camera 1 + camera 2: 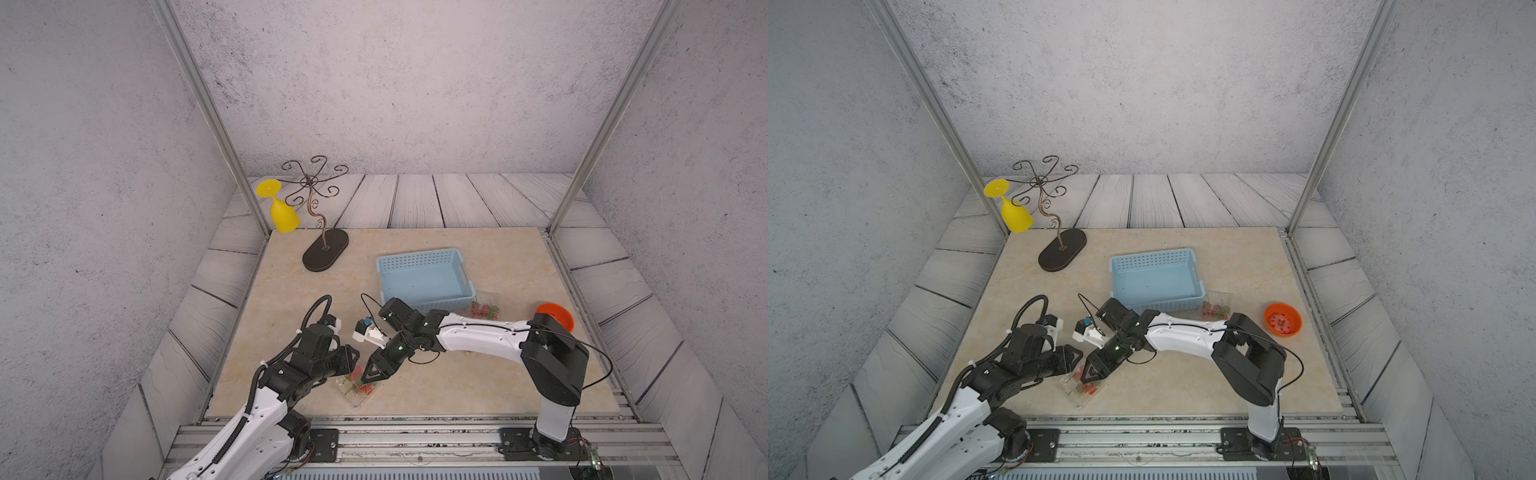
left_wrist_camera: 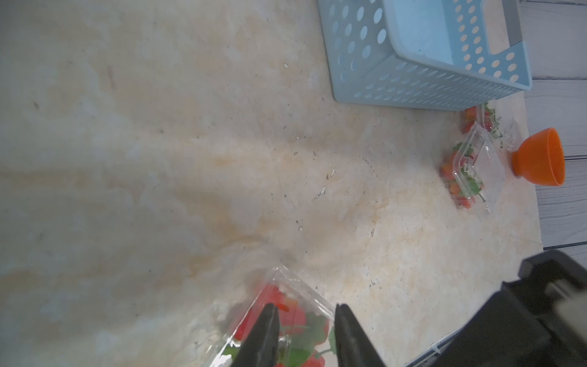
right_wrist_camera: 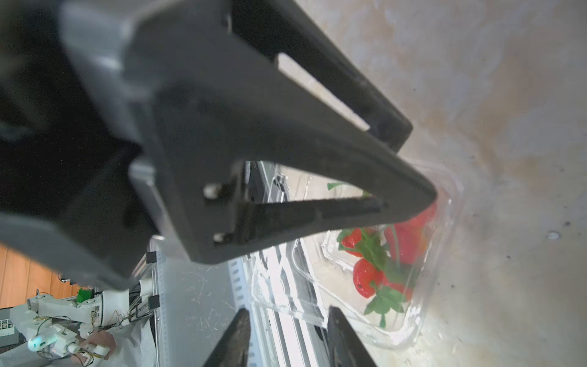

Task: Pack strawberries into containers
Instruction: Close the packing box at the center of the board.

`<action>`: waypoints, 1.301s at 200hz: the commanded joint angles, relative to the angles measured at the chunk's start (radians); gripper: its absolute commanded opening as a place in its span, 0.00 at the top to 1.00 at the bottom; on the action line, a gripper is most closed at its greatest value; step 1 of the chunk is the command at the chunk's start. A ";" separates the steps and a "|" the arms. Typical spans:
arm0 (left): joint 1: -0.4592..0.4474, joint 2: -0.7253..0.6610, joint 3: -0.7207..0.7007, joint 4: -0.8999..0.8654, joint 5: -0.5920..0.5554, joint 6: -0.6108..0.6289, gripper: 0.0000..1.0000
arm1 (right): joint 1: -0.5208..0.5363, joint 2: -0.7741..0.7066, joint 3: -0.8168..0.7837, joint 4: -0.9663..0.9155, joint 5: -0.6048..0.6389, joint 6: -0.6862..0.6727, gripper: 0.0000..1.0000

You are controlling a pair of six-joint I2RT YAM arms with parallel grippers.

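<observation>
A clear container [image 1: 358, 394] [image 1: 1080, 395] holding several red strawberries [image 3: 365, 279] [image 2: 275, 298] sits near the table's front edge, its ribbed lid folded open. My left gripper [image 1: 355, 365] [image 2: 305, 310] is part open over the container's clear edge [image 2: 297, 284], and the berries show through the plastic between its fingers. My right gripper [image 1: 369, 379] [image 3: 287, 313] meets it from the right. It is open, with the lid's rim [image 3: 305, 314] lying across the gap between its tips. In the right wrist view the left gripper [image 3: 416, 171] hovers over the container's far rim.
A light blue basket [image 1: 419, 255] [image 1: 1154, 259] stands mid-table, with two more berry-filled containers [image 2: 470, 171] [image 1: 485, 309] beside it. An orange bowl [image 1: 1283, 319] holding a few berries sits at the right edge. A wire rack [image 1: 309, 195] with a yellow glass [image 1: 283, 212] stands at the back left.
</observation>
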 commanded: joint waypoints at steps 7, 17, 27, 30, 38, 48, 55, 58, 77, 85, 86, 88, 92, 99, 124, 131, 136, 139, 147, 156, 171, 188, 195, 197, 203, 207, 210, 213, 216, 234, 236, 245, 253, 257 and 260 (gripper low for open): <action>-0.025 -0.019 -0.034 -0.020 -0.037 -0.048 0.66 | 0.006 0.044 -0.023 -0.020 0.053 0.038 0.61; -0.031 -0.024 -0.044 -0.019 -0.044 -0.052 0.67 | 0.004 0.044 -0.029 -0.023 0.080 0.052 0.61; -0.034 -0.026 -0.058 -0.010 -0.046 -0.059 0.67 | 0.000 0.042 -0.034 -0.022 0.101 0.069 0.61; -0.036 -0.027 -0.062 -0.006 -0.046 -0.061 0.67 | -0.001 0.042 -0.036 -0.022 0.104 0.073 0.61; -0.040 -0.026 -0.070 0.001 -0.046 -0.065 0.67 | -0.006 0.043 -0.038 -0.023 0.111 0.082 0.60; -0.043 -0.023 -0.080 0.008 -0.049 -0.067 0.67 | -0.010 0.042 -0.038 -0.023 0.124 0.093 0.59; -0.047 -0.020 -0.085 0.012 -0.050 -0.067 0.67 | -0.016 0.046 -0.036 -0.026 0.130 0.103 0.57; -0.048 -0.020 -0.087 0.014 -0.051 -0.068 0.67 | -0.017 0.049 -0.035 -0.026 0.130 0.106 0.57; -0.053 -0.015 -0.096 0.019 -0.052 -0.067 0.67 | -0.024 0.062 -0.024 -0.028 0.133 0.120 0.54; -0.056 -0.016 -0.098 0.019 -0.055 -0.066 0.67 | -0.024 0.072 -0.012 -0.036 0.129 0.117 0.53; -0.056 -0.016 -0.099 0.019 -0.055 -0.067 0.67 | -0.024 0.073 -0.012 -0.037 0.128 0.116 0.53; -0.056 -0.016 -0.101 0.019 -0.055 -0.067 0.67 | -0.024 0.076 -0.008 -0.039 0.127 0.115 0.53; -0.057 -0.018 -0.104 0.020 -0.055 -0.067 0.67 | -0.024 0.083 -0.003 -0.044 0.128 0.115 0.53; -0.058 -0.019 -0.108 0.020 -0.057 -0.068 0.67 | -0.024 0.094 0.006 -0.052 0.127 0.114 0.53; -0.060 -0.025 -0.123 0.022 -0.061 -0.071 0.68 | -0.021 0.116 0.030 -0.097 0.155 0.096 0.52; -0.060 -0.026 -0.129 0.026 -0.060 -0.074 0.67 | -0.021 0.117 0.034 -0.112 0.176 0.092 0.52; -0.062 -0.026 -0.132 0.030 -0.060 -0.074 0.68 | -0.021 0.118 0.035 -0.121 0.188 0.090 0.52; -0.062 -0.026 -0.132 0.032 -0.059 -0.075 0.68 | -0.021 0.118 0.036 -0.125 0.193 0.088 0.52; -0.062 -0.023 -0.134 0.036 -0.060 -0.075 0.68 | -0.021 0.119 0.038 -0.135 0.205 0.085 0.52; -0.062 -0.020 -0.135 0.039 -0.059 -0.073 0.68 | -0.021 0.119 0.042 -0.142 0.212 0.083 0.52; -0.063 -0.013 -0.134 0.045 -0.057 -0.071 0.68 | -0.020 0.120 0.044 -0.143 0.209 0.084 0.51; -0.063 -0.017 -0.127 0.039 -0.057 -0.065 0.68 | -0.017 0.119 0.047 -0.146 0.206 0.084 0.50; -0.063 -0.021 -0.125 0.037 -0.058 -0.063 0.68 | -0.015 0.119 0.047 -0.147 0.205 0.083 0.49; -0.063 -0.022 -0.125 0.038 -0.058 -0.063 0.68 | -0.014 0.119 0.049 -0.147 0.205 0.083 0.49; -0.063 -0.023 -0.123 0.036 -0.058 -0.061 0.68 | -0.011 0.120 0.050 -0.149 0.207 0.083 0.49; -0.063 -0.024 -0.123 0.034 -0.058 -0.061 0.68 | -0.010 0.122 0.050 -0.150 0.208 0.083 0.49; -0.063 -0.024 -0.122 0.034 -0.058 -0.060 0.68 | -0.009 0.123 0.052 -0.152 0.210 0.082 0.49; -0.063 -0.024 -0.122 0.034 -0.058 -0.059 0.68 | -0.008 0.125 0.054 -0.155 0.212 0.081 0.49; -0.063 -0.024 -0.123 0.034 -0.056 -0.059 0.68 | -0.006 0.126 0.057 -0.162 0.216 0.079 0.49; -0.065 -0.029 -0.127 0.036 -0.055 -0.059 0.68 | 0.007 0.137 0.072 -0.193 0.241 0.064 0.49; -0.065 -0.030 -0.129 0.034 -0.055 -0.059 0.68 | 0.009 0.138 0.074 -0.197 0.243 0.062 0.49; -0.065 -0.035 -0.132 0.035 -0.055 -0.059 0.68 | 0.015 0.139 0.077 -0.204 0.256 0.060 0.50; -0.065 -0.039 -0.134 0.034 -0.054 -0.060 0.68 | 0.019 0.142 0.079 -0.208 0.262 0.060 0.50; -0.065 -0.041 -0.135 0.034 -0.055 -0.061 0.68 | 0.022 0.143 0.082 -0.212 0.266 0.060 0.50; -0.065 -0.041 -0.136 0.035 -0.055 -0.060 0.68 | 0.023 0.145 0.084 -0.217 0.270 0.060 0.50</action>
